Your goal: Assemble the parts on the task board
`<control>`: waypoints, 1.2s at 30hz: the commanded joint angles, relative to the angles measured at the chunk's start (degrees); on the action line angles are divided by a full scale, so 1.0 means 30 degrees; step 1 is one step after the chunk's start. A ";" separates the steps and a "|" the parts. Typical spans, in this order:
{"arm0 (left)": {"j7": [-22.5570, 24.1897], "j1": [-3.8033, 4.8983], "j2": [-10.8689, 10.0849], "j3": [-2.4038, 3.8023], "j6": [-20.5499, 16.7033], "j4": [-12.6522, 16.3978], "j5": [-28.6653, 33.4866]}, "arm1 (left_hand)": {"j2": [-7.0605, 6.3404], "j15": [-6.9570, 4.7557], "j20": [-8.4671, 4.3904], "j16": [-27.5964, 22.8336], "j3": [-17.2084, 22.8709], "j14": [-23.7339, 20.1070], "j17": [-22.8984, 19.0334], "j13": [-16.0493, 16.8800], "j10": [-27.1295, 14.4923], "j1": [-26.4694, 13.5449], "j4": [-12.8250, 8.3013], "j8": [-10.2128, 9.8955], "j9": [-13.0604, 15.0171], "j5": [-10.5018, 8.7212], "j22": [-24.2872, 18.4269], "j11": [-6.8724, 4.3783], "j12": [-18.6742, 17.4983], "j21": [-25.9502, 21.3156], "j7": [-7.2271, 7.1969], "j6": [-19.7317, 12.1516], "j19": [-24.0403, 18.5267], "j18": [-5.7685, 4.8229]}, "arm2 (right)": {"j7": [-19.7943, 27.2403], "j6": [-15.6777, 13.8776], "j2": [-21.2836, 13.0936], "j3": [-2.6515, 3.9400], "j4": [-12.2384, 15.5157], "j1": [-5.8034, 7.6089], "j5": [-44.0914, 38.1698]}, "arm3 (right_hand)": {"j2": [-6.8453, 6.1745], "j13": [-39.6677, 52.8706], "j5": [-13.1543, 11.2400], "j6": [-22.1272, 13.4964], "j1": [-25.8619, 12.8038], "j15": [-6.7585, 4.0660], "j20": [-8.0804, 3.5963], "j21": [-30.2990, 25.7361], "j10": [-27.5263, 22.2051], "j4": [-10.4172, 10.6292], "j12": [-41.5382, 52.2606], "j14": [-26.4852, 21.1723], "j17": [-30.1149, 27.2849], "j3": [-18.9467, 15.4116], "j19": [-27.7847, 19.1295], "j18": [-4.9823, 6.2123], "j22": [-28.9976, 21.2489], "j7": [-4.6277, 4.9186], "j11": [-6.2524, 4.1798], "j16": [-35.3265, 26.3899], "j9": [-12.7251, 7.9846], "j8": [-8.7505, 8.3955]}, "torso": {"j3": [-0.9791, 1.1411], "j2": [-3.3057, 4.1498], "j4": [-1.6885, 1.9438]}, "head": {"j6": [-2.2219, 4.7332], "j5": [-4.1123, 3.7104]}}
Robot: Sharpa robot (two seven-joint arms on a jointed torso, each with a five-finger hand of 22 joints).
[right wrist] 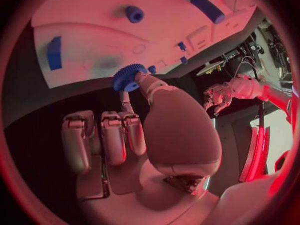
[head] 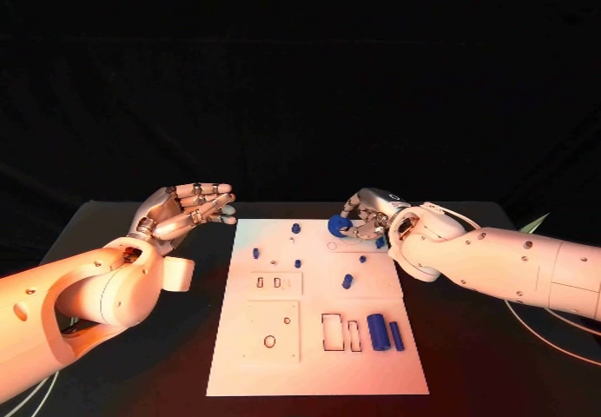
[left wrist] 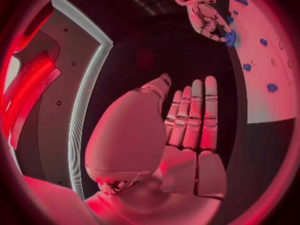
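Two hands are up: the right hand (head: 371,219) pinches a blue toothed gear (right wrist: 128,77) between thumb and a finger at the far right corner of the task board (head: 313,365), while the left hand (head: 188,208) hovers off the board's far left corner, fingers straight, side by side, holding nothing. Judging by this, the gear is being carried to its seat, so the next move calls for lowering it squarely onto the board. Nearer, two blue bars (head: 386,334) stand beside rectangular slots (head: 340,332) that look unfilled.
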 commanded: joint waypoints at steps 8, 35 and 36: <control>0.0125 0.0019 -0.0042 0.0012 0.0365 0.0097 -0.0082 | -0.0039 -0.0039 -0.0011 0.0109 0.0053 -0.0145 0.0017 0.0019 -0.0125 -0.0160 0.0040 0.0114 0.0032 -0.0098 0.0016 -0.0035 0.0016 0.0109 -0.0080 -0.0110 -0.0111 0.0347 | -0.0913 -0.1244 0.1040 0.0009 0.1319 0.0110 -0.2506 | -0.0047 0.5031 0.0015 0.0537 -0.0133 -0.0158 -0.0135 0.0085 0.1957 -0.0016 0.0038 0.1871 0.4621 0.0180 0.1963 -0.0272 0.5022 -0.0385 -0.0133 0.0088 -0.0016 -0.0044 | -0.0012 0.0036 0.0051 | -0.0015 0.0172; 0.0103 0.0019 0.0136 0.0012 0.0398 -0.0100 -0.0082 | -0.0038 -0.0043 -0.0012 0.0130 0.0067 -0.0162 0.0045 0.0021 -0.0116 -0.0146 0.0021 0.0122 0.0041 -0.0099 0.0038 -0.0041 0.0023 0.0148 -0.0087 -0.0106 -0.0134 0.0350 | -0.1413 -0.0539 0.3886 -0.0077 -0.0697 -0.0665 -0.3241 | -0.0067 0.5031 0.0017 0.0561 -0.0168 -0.0168 -0.0143 0.0085 0.1957 -0.0028 0.0038 0.1866 0.4594 0.0247 0.1963 -0.0272 0.5022 -0.0396 -0.0145 0.0081 -0.0023 -0.0057 | 0.0006 0.0050 0.0033 | -0.0237 0.0420; 0.0103 0.0019 0.0136 0.0012 0.0401 -0.0102 -0.0082 | -0.0038 -0.0043 -0.0012 0.0130 0.0067 -0.0162 0.0045 0.0021 -0.0116 -0.0146 0.0021 0.0122 0.0041 -0.0099 0.0038 -0.0041 0.0023 0.0148 -0.0087 -0.0106 -0.0134 0.0350 | -0.1426 -0.0514 0.3913 -0.0079 -0.0743 -0.0671 -0.3249 | -0.0067 0.5031 0.0017 0.0561 -0.0168 -0.0168 -0.0143 0.0085 0.1957 -0.0028 0.0038 0.1866 0.4594 0.0247 0.1963 -0.0272 0.5022 -0.0396 -0.0145 0.0081 -0.0023 -0.0057 | 0.0000 0.0052 0.0022 | -0.0235 0.0425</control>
